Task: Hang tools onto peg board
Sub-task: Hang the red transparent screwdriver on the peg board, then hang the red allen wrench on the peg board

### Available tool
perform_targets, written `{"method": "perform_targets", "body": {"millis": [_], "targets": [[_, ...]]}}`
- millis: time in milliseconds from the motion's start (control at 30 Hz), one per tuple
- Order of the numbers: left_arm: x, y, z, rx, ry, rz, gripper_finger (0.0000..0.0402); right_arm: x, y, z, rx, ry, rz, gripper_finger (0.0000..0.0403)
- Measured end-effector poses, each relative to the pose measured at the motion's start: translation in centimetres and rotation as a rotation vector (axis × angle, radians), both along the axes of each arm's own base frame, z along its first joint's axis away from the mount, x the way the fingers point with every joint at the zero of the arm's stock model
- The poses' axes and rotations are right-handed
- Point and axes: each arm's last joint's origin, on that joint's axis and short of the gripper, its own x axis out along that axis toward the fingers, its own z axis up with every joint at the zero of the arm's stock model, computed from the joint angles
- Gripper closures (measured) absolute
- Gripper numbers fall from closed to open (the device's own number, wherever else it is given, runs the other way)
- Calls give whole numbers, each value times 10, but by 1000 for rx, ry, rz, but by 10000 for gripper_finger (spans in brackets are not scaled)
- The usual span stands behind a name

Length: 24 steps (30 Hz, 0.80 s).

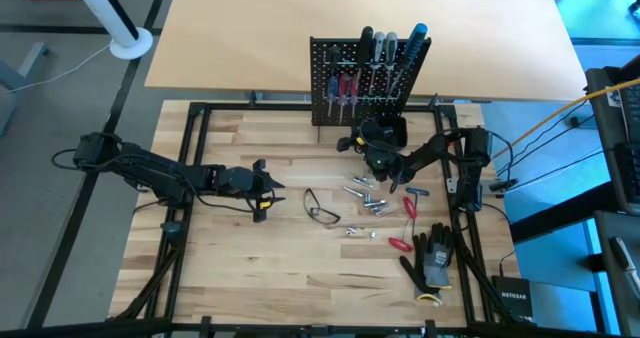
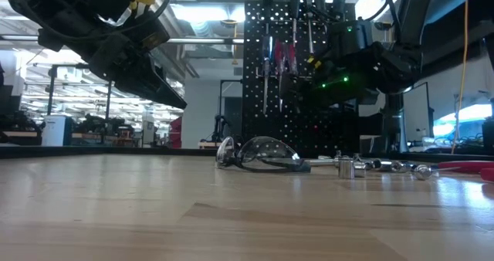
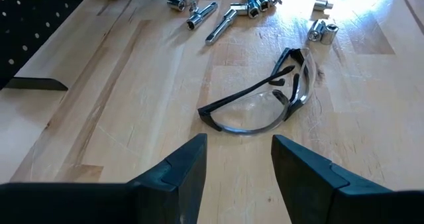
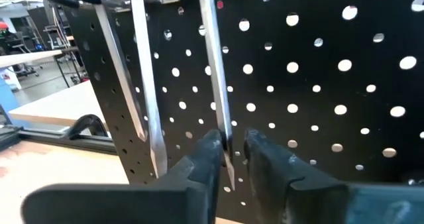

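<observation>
A pale wooden table (image 1: 260, 248) framed in black rails carries the work, with a workshop hall showing beyond it in the low view. The peg board (image 1: 330, 83) stands upright at the table's far edge, and every place below is given from it. Screwdrivers (image 1: 385, 53) already hang in its rows, handles up and shafts pointing straight down. The right gripper (image 4: 230, 151) sits right at the board's front face, its fingers a narrow gap apart around the lower end of one hanging metal shaft (image 4: 215, 71); I judge this a release just after hanging, though whether the pads touch the shaft I cannot tell. That shaft's long axis runs vertical, parallel to the board, so a clean retreat would be straight back from the board. In front of the board, towards its right side, lie loose sockets and bits (image 1: 368, 200), two red-handled tools (image 1: 408, 206) and black gloves (image 1: 432, 263). The right arm is clearly nearer these. The left gripper (image 3: 238, 164) hovers well in front of the board and off to its left, fingers part open and empty, facing safety glasses (image 3: 265, 98). No container with contents is seen
</observation>
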Motion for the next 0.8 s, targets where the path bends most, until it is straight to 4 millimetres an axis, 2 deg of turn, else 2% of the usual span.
{"method": "perform_targets", "body": {"millis": [200,333,633,800], "targets": [[0,0,0,0,0,0,242,1,1,0,-1,3,8,271],[0,0,0,0,0,0,242,3,9,4,-18,15,27,247],[0,0,0,0,0,0,242,4,35,29,-107,85,66,241],[0,0,0,0,0,0,242,4,57,45,-152,107,107,241]]}}
